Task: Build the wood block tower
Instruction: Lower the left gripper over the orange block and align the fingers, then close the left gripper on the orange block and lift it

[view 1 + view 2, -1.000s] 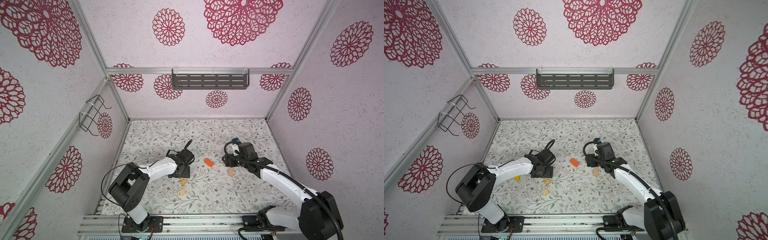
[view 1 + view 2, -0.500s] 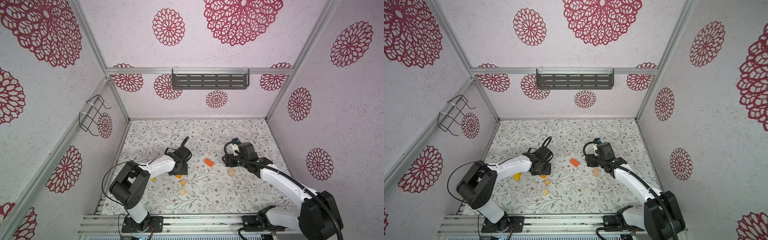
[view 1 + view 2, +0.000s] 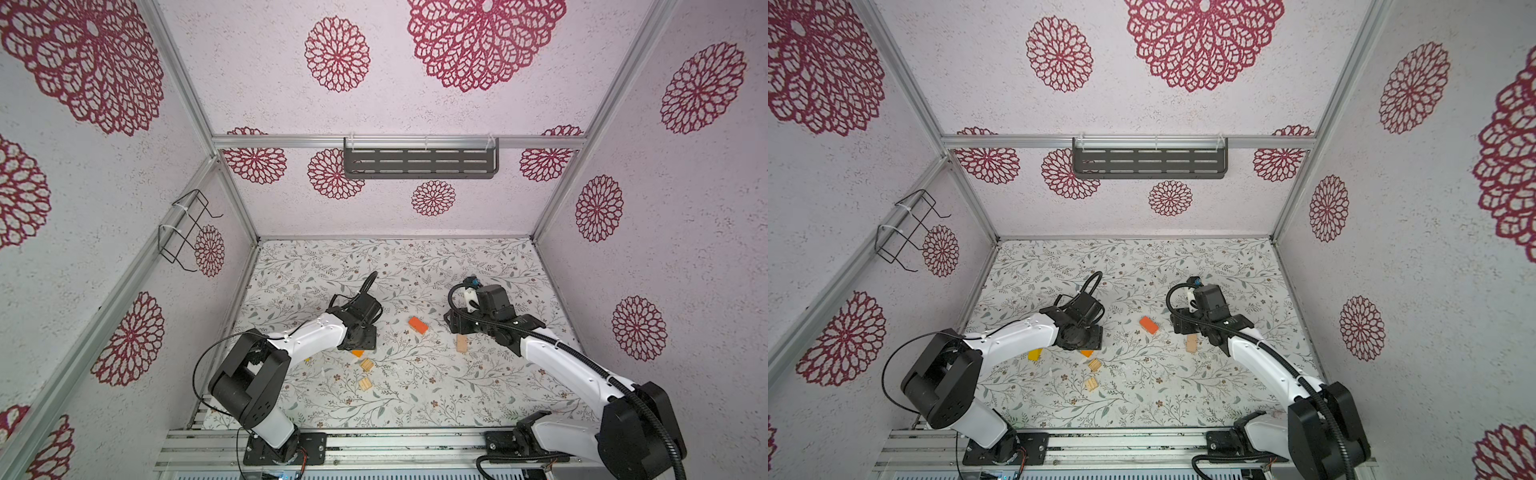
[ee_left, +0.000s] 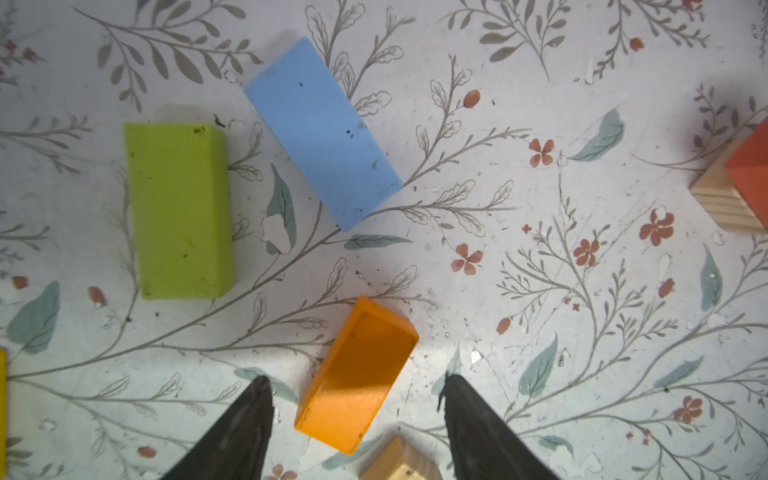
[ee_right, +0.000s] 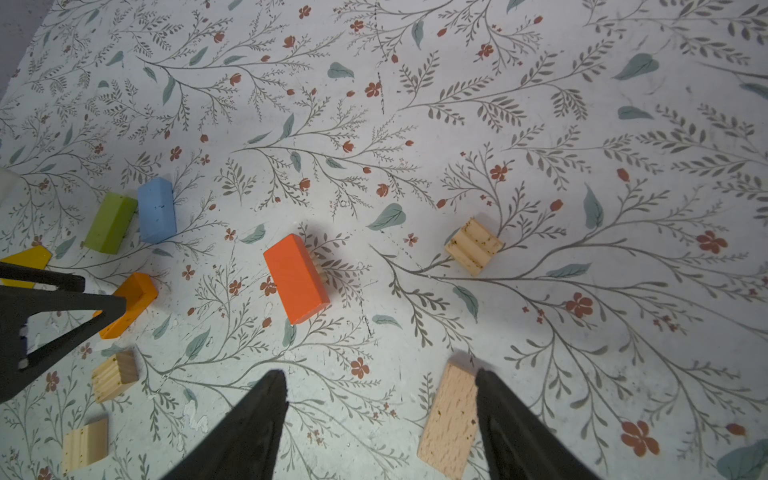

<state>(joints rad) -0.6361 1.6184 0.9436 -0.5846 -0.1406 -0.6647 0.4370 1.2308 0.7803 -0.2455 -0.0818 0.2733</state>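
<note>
Loose wood blocks lie on the flowered floor. My left gripper (image 4: 354,377) is open, low over an orange block (image 4: 357,374) that lies slantwise between its fingers with a gap on each side. Green (image 4: 180,212) and blue (image 4: 322,133) blocks lie beyond it. A red-orange block (image 5: 296,278) rests on a grooved tan block, a low stack mid-floor (image 3: 417,325). My right gripper (image 5: 377,371) is open; a flat tan block (image 5: 449,419) lies on the floor below it.
Two small grooved tan blocks (image 3: 367,365) (image 3: 365,384) lie near the front of the left gripper (image 3: 359,338). A yellow block (image 3: 1035,354) peeks out beside the left arm. Another grooved tan block (image 5: 473,246) lies beyond the right gripper. Walls enclose the floor.
The left gripper has shifted slightly left, so the orange block's edge now shows in the top views, and its jaws have narrowed. The right arm has not moved.
</note>
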